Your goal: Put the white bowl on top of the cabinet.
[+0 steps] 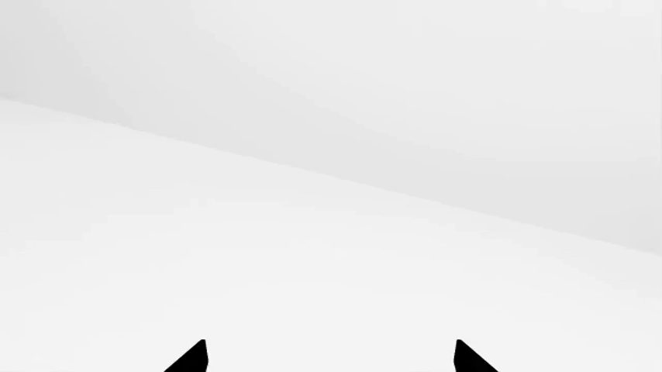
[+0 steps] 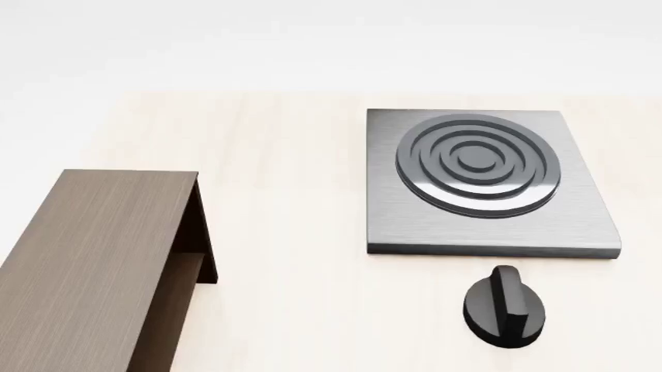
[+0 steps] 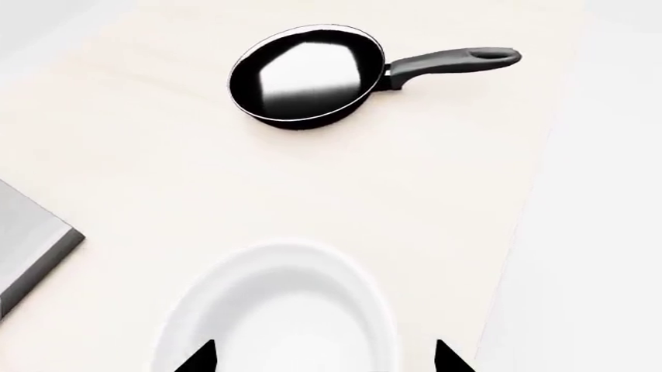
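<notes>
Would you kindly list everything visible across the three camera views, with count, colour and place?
white bowl: one, glossy white, on the table just ahead of the right gripper, seen only in the right wrist view.
cabinet: one, dark brown wood grain, at the table's left, top bare.
stove plate: one, grey with black rings, at the table's right.
knob: one, black, in front of the stove plate.
frying pan: one, black, long handle, beyond the bowl.
table: one, pale wood.
left gripper: black fingertips apart, over blank white.
right gripper: black fingertips apart, flanking the bowl.

Stove plate (image 2: 486, 182), knob (image 2: 505, 306), frying pan (image 3: 306, 74)
</notes>
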Controlling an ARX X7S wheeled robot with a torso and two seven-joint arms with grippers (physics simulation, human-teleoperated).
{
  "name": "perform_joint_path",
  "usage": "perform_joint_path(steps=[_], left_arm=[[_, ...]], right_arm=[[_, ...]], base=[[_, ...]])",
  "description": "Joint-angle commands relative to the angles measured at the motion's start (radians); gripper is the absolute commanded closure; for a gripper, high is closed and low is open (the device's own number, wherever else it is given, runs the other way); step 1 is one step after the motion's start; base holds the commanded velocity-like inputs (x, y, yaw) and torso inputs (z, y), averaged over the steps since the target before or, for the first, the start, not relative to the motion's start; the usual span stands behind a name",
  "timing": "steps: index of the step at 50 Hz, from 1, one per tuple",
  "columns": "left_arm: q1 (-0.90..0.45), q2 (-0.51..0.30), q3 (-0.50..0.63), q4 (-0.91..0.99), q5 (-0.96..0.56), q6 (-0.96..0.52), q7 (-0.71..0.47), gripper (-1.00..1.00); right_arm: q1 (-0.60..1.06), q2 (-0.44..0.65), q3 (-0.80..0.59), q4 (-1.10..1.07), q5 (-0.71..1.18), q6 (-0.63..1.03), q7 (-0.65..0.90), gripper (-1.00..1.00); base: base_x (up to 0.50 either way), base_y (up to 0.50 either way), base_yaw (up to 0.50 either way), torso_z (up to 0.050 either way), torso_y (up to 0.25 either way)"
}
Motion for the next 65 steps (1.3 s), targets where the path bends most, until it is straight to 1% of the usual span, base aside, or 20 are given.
perform_joint_path(steps=[1, 19, 53, 65], left_arm=[[-0.001, -0.002, 0.002, 0.0, 0.002, -0.001, -0.003, -1.0], [-0.002, -0.004, 0.005, -0.001, 0.004, -0.002, -0.006, -1.0], [-0.002, -0.007, 0.011, 0.0, 0.008, -0.003, -0.011, -1.0], [-0.002, -0.008, 0.012, 0.0, 0.01, -0.004, -0.014, -1.0]], right_arm=[[-0.054, 0.007, -0.025, 0.025, 0.002, -0.059, -0.029, -1.0], [-0.196, -0.061, -0.065, 0.081, 0.083, -0.209, -0.142, -1.0], [-0.334, -0.146, -0.036, 0.169, 0.244, -0.271, -0.31, -1.0], [-0.416, -0.193, -0.008, 0.245, 0.354, -0.281, -0.412, -1.0]], base=[[0.0, 0.0, 0.0, 0.0, 0.0], [0.0, 0.0, 0.0, 0.0, 0.0], [0.0, 0.0, 0.0, 0.0, 0.0], [0.0, 0.0, 0.0, 0.0, 0.0]])
